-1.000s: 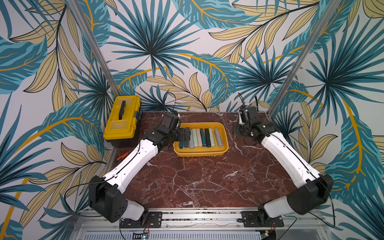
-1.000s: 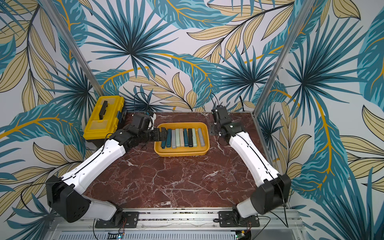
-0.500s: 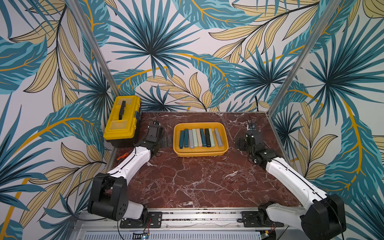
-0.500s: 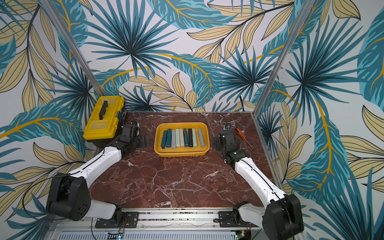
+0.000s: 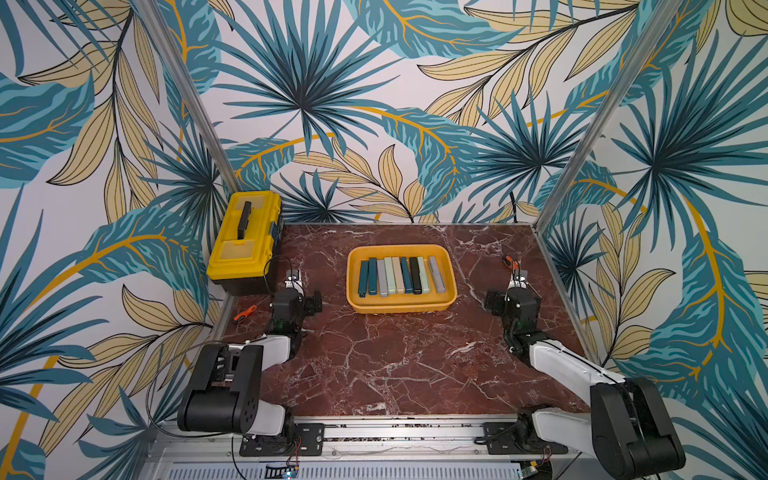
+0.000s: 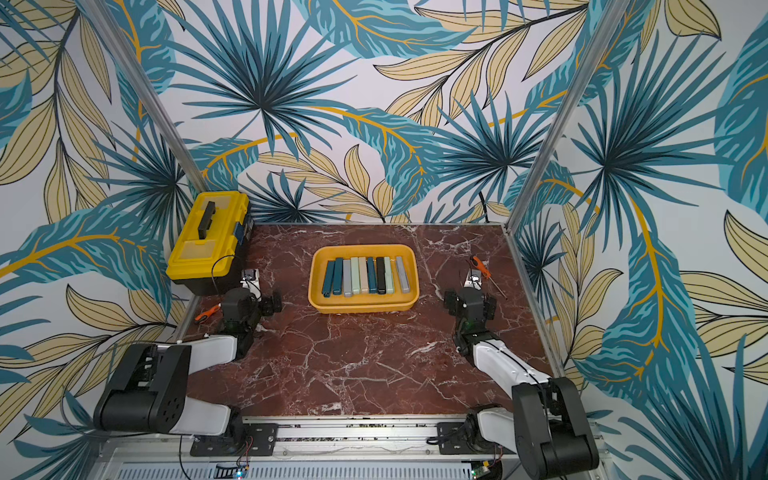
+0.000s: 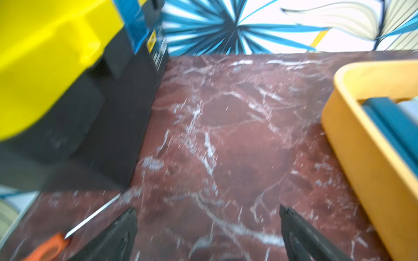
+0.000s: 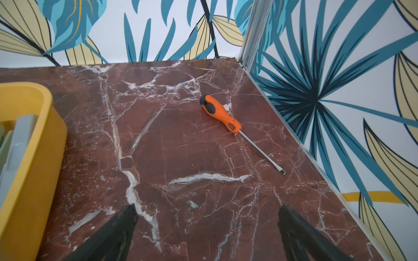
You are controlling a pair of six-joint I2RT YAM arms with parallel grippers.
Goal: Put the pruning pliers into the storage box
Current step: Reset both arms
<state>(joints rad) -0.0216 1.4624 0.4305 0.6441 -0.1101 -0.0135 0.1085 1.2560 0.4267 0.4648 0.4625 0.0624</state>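
We see the left arm [image 5: 274, 347] folded low along the left side of the table [image 5: 395, 365]. The left gripper [image 7: 208, 228] is aimed at the back wall, just beside the yellow toolbox [image 5: 245, 237]. The right arm [image 5: 561, 365] mirrors it on the right side, and the right gripper [image 8: 207, 226] faces the screwdriver [image 8: 220, 115]. In both wrist views we read the fingers [image 7: 122, 232] spread wide over bare marble, nothing between them. A small orange-handled tool [image 5: 244, 313] lies near the left wrist.

We count nine coloured bars [image 5: 401, 275] lying flat in the orange tray [image 5: 398, 248], mid-table, between the arms and well apart from both. They are packed side by side, long axes running from the near edge toward the back wall, the leftmost ones tilted slightly.
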